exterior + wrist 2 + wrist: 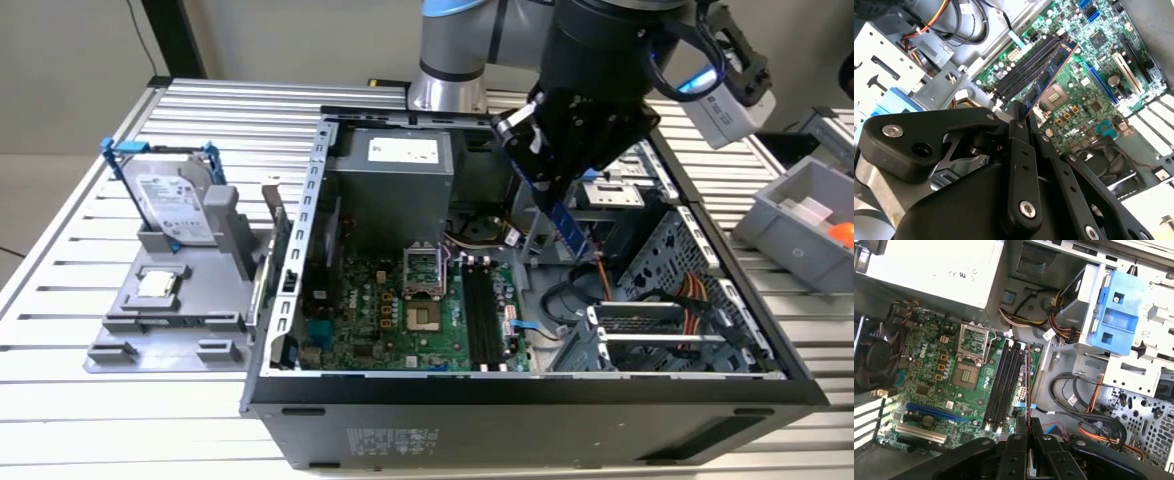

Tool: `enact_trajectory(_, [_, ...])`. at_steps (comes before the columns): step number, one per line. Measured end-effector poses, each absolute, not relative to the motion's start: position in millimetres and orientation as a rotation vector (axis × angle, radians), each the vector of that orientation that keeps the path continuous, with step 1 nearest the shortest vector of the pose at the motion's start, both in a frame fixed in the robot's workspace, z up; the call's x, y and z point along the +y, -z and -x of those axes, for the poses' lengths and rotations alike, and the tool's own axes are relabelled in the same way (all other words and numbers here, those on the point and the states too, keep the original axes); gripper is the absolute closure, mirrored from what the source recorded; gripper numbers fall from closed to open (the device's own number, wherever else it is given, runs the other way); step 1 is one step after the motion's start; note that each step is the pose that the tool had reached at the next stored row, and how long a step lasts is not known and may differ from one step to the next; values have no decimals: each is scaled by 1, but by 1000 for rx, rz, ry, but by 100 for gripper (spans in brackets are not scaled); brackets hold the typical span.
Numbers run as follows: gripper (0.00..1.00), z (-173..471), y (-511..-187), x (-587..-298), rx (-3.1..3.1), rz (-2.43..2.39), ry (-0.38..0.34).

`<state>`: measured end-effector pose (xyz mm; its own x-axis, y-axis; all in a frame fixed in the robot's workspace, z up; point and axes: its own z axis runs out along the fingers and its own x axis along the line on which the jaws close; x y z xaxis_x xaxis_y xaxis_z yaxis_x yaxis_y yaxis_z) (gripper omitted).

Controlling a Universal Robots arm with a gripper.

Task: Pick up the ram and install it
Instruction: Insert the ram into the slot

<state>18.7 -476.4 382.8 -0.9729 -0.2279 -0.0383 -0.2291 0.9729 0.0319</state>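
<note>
Ribbed metal desk [54, 400] carried the open computer case [534, 420]. Over its motherboard [929, 375], the tool [1021, 115] was clamped on the ram [1049, 75], poised near the black slots [1001, 382], seemingly unseated. Any tilt or offset might jam its edge against a slot wall.

Blue, green and black
Blue ram [1052, 68] with black chips [1044, 78]; green motherboard [354, 300] with black slots [1001, 382]; black gripper [1023, 120]; light-blue drive bracket [1117, 315].
</note>
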Motion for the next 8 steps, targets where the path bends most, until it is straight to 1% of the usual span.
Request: enact_trajectory(8, [100,-19,-383,-476,3095,252,-54])
